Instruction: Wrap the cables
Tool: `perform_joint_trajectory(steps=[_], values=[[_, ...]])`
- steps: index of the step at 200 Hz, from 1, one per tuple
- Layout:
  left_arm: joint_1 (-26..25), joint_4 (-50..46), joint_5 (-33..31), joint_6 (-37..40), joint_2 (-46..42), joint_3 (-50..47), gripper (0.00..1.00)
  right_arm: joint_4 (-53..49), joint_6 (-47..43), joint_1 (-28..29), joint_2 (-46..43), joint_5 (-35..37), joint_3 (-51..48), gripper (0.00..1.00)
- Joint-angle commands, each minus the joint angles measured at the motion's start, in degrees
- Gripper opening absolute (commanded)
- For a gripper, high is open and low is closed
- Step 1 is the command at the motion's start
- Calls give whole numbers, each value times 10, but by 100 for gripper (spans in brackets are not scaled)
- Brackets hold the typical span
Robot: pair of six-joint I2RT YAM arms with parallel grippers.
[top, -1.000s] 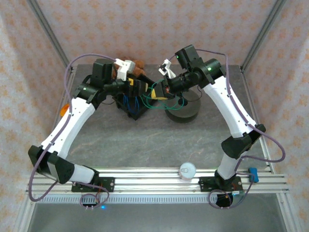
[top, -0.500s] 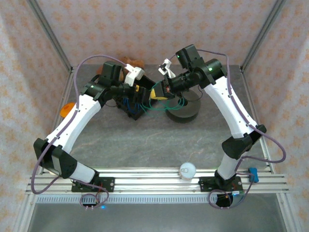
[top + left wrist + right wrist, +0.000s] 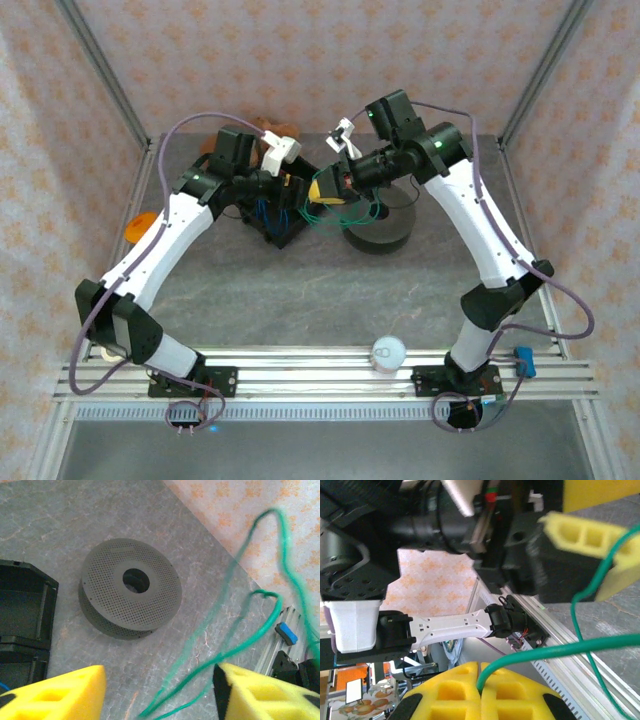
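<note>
Flanking green cable (image 3: 235,650): spool (image 3: 150,605), black box (image 3: 22,615)

Robot laboratory cell: grey marbled tabletop (image 3: 300,290) beneath the left gripper (image 3: 157,692), slotted aluminium rails (image 3: 300,365) on its arm-base side, peach patterned enclosure walls (image 3: 300,60) around.

Grey perforated spool (image 3: 150,600) lying flat on marbled grey bench (image 3: 300,290), black crate (image 3: 22,605) just beside it, white round object (image 3: 388,352) on near rail, orange object (image 3: 137,225) at left edge.

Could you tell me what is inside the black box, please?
Blue cable strands show inside the black box; the left arm covers its far part, hiding the rest.
</note>
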Motion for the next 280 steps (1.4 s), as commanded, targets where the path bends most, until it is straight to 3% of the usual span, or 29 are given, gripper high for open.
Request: perform_joint_trajectory(steps=[1, 34, 48, 74, 103, 129, 167, 214, 247, 280], values=[[0, 26, 22, -13, 9, 13, 54, 23, 5, 6, -20, -20, -4, 0], [0, 54, 36, -28, 11, 2, 53, 26, 8, 8, -21, -24, -5, 0], [0, 65, 40, -37, 10, -1, 48, 26, 7, 8, -21, -24, -7, 0], [0, 91, 33, -64, 4, -7, 24, 21, 2, 8, -20, -19, -9, 0], [0, 124, -34, -111, -15, -29, 0, 18, -4, 9, -27, 5, -26, 0], [14, 178, -83, -186, -36, -64, 0, 2, -18, 8, -28, 47, -42, 0], [70, 290, -161, -379, -80, -150, 0, 2, -36, 8, -43, 121, -91, 0], [105, 374, -420, -535, -170, -281, 0, 23, -38, 3, -74, 254, -190, 0], [105, 449, -520, -551, -210, -328, 0, 81, -20, 1, -90, 254, -270, 0], [105, 513, -510, -492, -180, -318, 0, 104, -23, 0, -81, 252, -294, 0]])
